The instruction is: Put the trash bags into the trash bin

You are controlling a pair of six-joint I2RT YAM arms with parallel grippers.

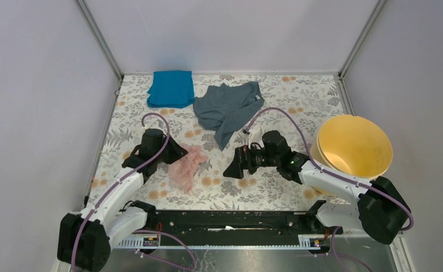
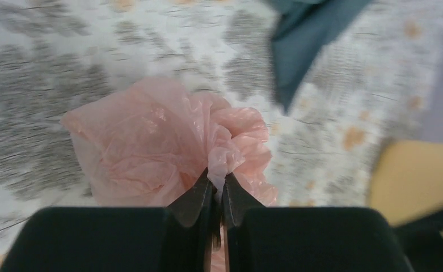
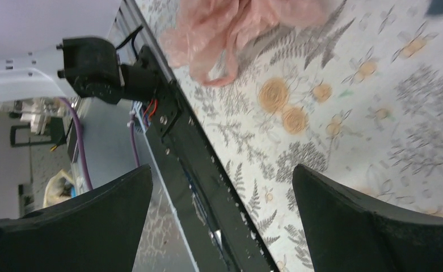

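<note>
On table, left end effector pinching trash bag (bin cropped)

The trash bag is thin, translucent pale-pink film, crumpled into a loose heap on the floral tabletop, left of centre. My left tool pinches a gathered fold of it. The trash bin, round and yellow-orange with a wide rim, stands at the right edge, well apart from the bag.
</note>
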